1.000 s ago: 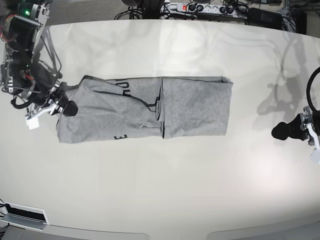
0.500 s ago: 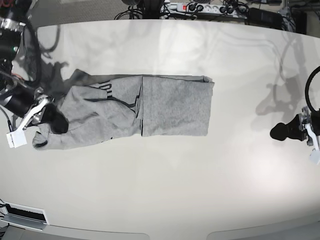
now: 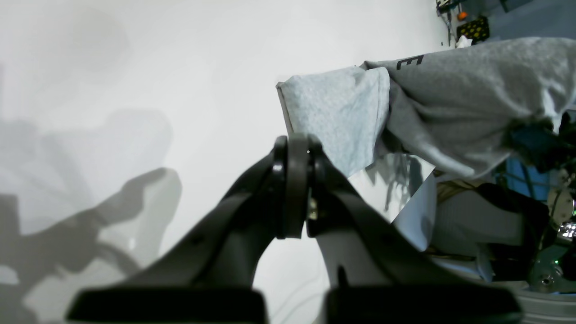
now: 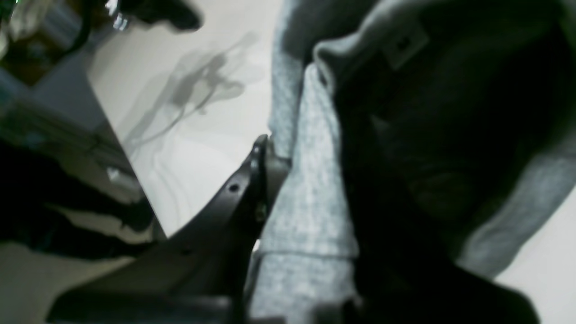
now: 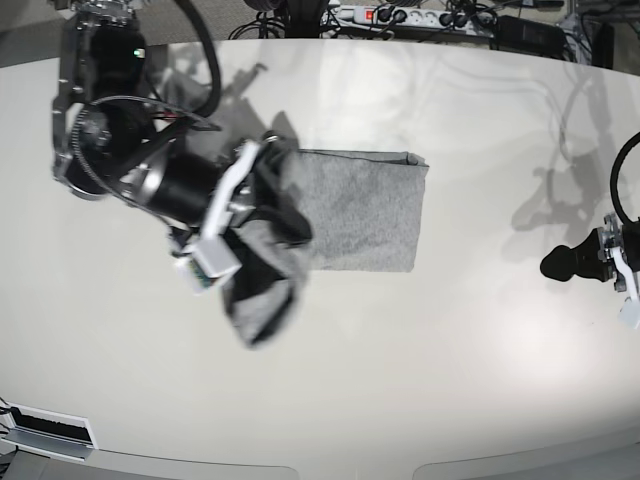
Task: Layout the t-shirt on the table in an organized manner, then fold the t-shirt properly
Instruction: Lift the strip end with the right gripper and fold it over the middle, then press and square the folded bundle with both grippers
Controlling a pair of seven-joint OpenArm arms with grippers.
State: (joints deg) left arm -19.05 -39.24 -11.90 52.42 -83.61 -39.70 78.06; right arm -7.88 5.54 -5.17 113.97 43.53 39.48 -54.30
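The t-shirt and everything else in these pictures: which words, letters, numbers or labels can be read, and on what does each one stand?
"E": one black block capital on the t-shirt, left wrist view; the other letters are hidden in folds.
White tag by the right gripper: blank or too blurred to read.
Nothing else is readable.

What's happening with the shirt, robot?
Right hand shut on t-shirt, end lifted over the table. Left hand shut, empty, off to the side. Nothing in the way.

Robotics lab (power strip (image 5: 400,16), cables (image 5: 265,25)).
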